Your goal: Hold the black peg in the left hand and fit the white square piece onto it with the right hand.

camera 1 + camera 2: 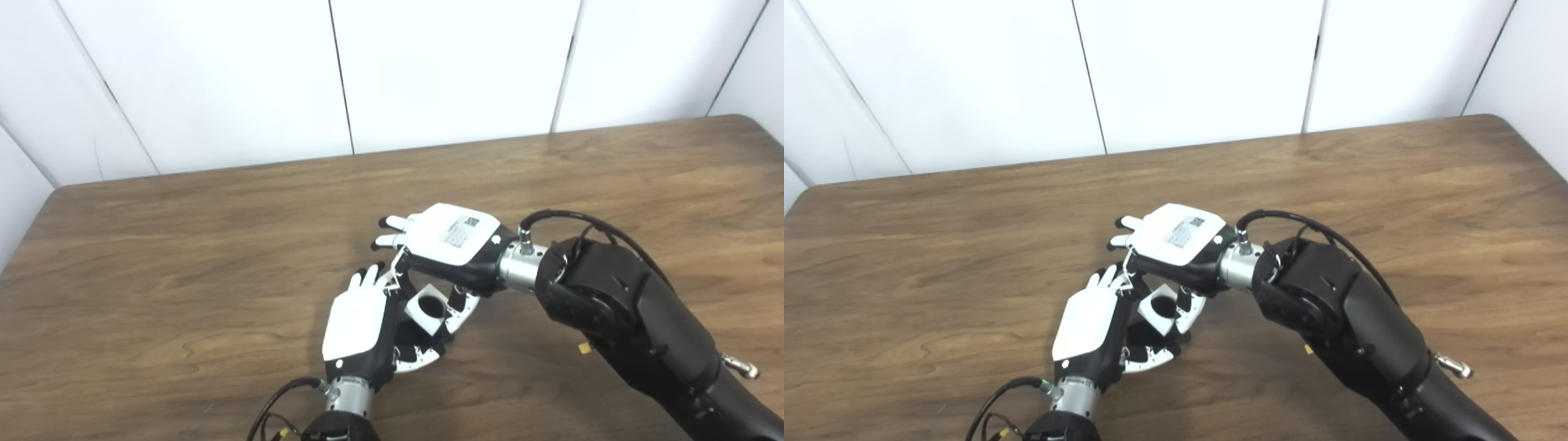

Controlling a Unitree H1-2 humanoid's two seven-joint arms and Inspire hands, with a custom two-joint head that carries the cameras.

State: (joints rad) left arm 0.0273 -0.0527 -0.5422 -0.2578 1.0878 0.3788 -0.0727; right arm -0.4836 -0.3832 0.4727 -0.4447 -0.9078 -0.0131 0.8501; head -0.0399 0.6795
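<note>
While the left robot hand (358, 324) is gripping something hidden, presumably the black peg, steadying it, the right robot hand (450, 242) is pinching the white square piece (427, 309). Its hole is facing upward for alignment.

Scene evenly and brightly lit from overhead; soft shadows cast on the surface (184, 257) beneath both arms; slight softness throughout, mild glare on white panels (453, 73)

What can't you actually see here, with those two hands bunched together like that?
- Black peg: not clearly visible in either eye view; the left hand and the white square piece cover it.
- Whether the piece's hole sits on the peg: cannot tell; it only looks dark.
- Both arms: cut off at the bottom edge.
</note>
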